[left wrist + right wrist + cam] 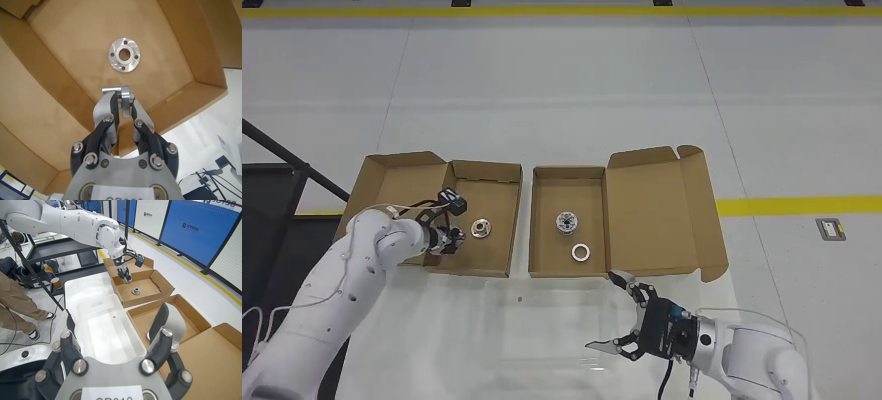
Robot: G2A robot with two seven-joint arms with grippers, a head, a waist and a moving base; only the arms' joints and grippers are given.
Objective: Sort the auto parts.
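My left gripper point(125, 103) is shut on a small silver bracket with a pin point(125, 98). It hangs over the left cardboard box point(492, 185), well above the box floor. A round silver flange point(124, 55) lies flat on that floor, beyond the fingertips and apart from them. From across the table, the right wrist view shows this gripper point(126, 278) and the flange point(136, 291). My right gripper point(603, 311) stands open and holds nothing, above the white tray point(90, 330). The right box point(547, 190) holds a gear-like part point(566, 221) and a ring point(582, 252).
Both boxes have their flaps folded outward; the right one's wide flap point(657, 210) lies flat beside my right arm. A black shelf rack point(56, 249) stands past the table's far end, with a paper cup point(56, 283) and a bottle point(48, 270).
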